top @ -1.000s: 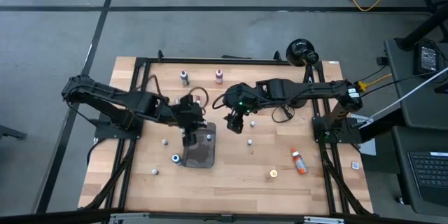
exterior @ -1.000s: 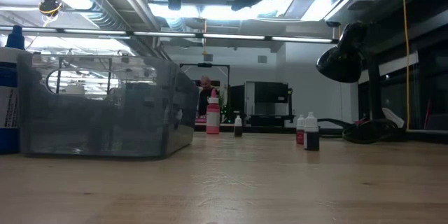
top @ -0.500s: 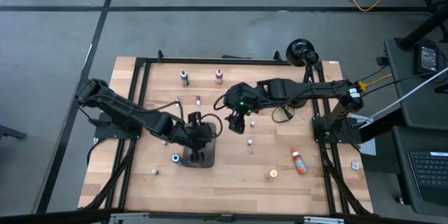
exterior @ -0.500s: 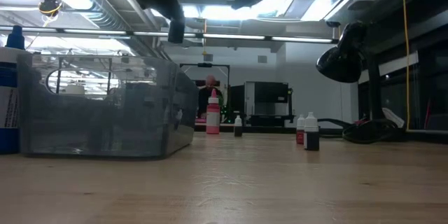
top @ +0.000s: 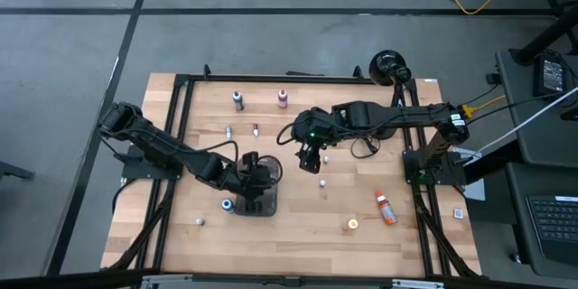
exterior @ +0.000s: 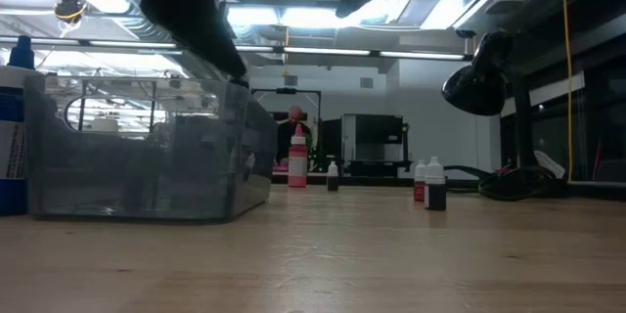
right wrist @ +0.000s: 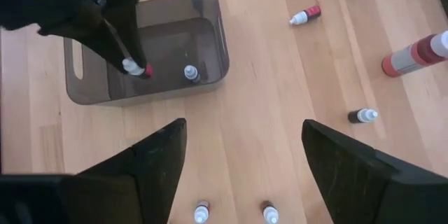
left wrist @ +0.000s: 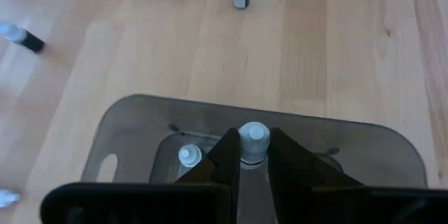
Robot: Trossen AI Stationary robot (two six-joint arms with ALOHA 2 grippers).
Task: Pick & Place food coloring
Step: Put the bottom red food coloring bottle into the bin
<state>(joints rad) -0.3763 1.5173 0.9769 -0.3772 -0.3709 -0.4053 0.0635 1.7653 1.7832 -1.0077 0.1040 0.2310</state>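
My left gripper [top: 254,179] is shut on a tiny food coloring bottle [left wrist: 253,140] with a white cap and a red body [right wrist: 137,68], over the inside of the dark grey tray [top: 264,200]. Another white-capped bottle [left wrist: 187,157] stands on the tray's floor [right wrist: 190,74]. My right gripper [top: 308,159] hangs open above the table, right of the tray, with nothing between its fingers [right wrist: 161,161]. More small bottles stand or lie loose on the table. My left gripper pinches the bottle just below its white cap [left wrist: 253,155] between its two fingertips. The fingers slant down from the table's left side into the tray. The cap sticks out past the fingertips. Whether the bottle touches the tray's floor, I cannot tell.
Loose bottles stand at the far side [top: 237,99] [top: 283,98], left of the tray [top: 226,204], and right of it [top: 322,183]. An orange-red bottle [top: 386,208] lies at the near right. A black lamp [top: 390,66] stands at the far right corner.
My left gripper, still shut on the bottle, has come down and toward the table's near edge, from above the tray's far end into the tray. The tray and the bottle in it have stayed where they were.
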